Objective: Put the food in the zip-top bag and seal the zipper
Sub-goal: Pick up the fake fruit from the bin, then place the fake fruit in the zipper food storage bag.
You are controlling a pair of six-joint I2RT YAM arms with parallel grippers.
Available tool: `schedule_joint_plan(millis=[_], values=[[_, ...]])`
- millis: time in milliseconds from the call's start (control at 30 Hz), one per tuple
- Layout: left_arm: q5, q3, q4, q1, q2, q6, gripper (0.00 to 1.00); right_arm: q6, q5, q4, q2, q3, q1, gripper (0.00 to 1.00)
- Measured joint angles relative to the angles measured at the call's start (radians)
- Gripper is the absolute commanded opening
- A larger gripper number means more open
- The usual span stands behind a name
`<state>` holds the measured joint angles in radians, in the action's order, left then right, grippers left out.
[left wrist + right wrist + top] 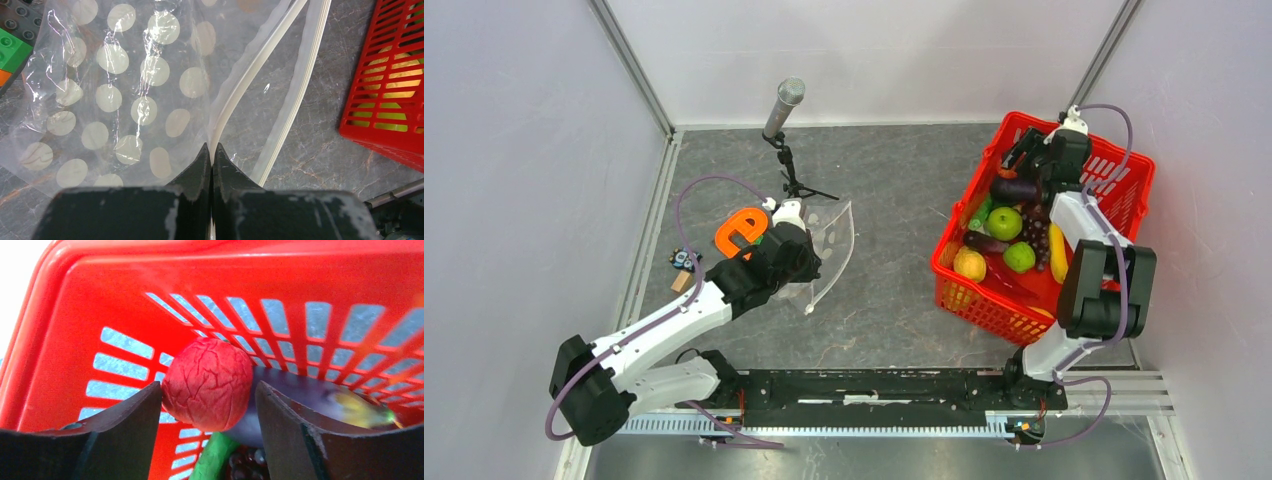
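Note:
The zip-top bag point(832, 240), clear with white dots point(125, 100), hangs from my left gripper over the table left of centre with its mouth apart. My left gripper point(212, 150) is shut on one strip of the zipper point(240, 95) at the bag's edge; the other strip lies free to the right. The food sits in a red basket point(984, 305): green fruits point(1005, 222), a yellow fruit point(969, 264), grapes point(1034, 232). My right gripper point(207, 385) is down in the basket's far corner, open, its fingers either side of a red wrinkled fruit point(207, 370). A purple aubergine point(300, 390) and a long green vegetable point(212, 457) lie beneath.
A microphone on a small stand point(784, 105) is at the back centre. An orange tape holder point(739, 230) and small blocks point(686, 260) lie left of the bag. The basket's mesh wall point(125, 305) closes in around my right gripper.

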<state>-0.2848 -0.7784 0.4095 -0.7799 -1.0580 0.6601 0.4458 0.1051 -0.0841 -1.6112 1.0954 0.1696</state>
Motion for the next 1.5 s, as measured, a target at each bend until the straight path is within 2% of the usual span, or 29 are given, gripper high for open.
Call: schedule_joint_plan(millis=[33, 267, 467, 767, 967, 1067, 1267, 1500], values=[[0.0, 0.0, 0.0, 0.0, 0.0, 0.0, 0.02, -0.001, 0.003, 0.003, -0.021, 0.018, 0.002, 0.69], [0.005, 0.0, 0.0, 0.0, 0.001, -0.006, 0.02, -0.005, 0.039, -0.02, -0.036, 0.014, 0.006, 0.39], [0.006, 0.0, 0.003, 0.0, 0.003, -0.016, 0.02, -0.015, 0.06, -0.003, 0.083, -0.069, 0.007, 0.4], [0.006, 0.0, 0.003, 0.0, 0.008, -0.034, 0.02, -0.014, 0.087, 0.004, 0.554, -0.264, 0.008, 0.39], [0.01, -0.002, 0.003, 0.0, 0.013, -0.048, 0.02, -0.002, 0.308, 0.009, 0.665, -0.272, -0.008, 0.37], [0.027, -0.01, 0.003, 0.002, 0.013, -0.048, 0.02, -0.006, 0.404, 0.014, 0.676, -0.275, -0.117, 0.37], [0.053, -0.017, -0.002, 0.004, 0.003, -0.048, 0.02, -0.005, 0.49, -0.039, 0.7, -0.289, -0.465, 0.33], [0.079, -0.017, -0.001, 0.005, 0.0, -0.048, 0.02, -0.068, 0.429, -0.044, 0.631, -0.291, -0.739, 0.33]])
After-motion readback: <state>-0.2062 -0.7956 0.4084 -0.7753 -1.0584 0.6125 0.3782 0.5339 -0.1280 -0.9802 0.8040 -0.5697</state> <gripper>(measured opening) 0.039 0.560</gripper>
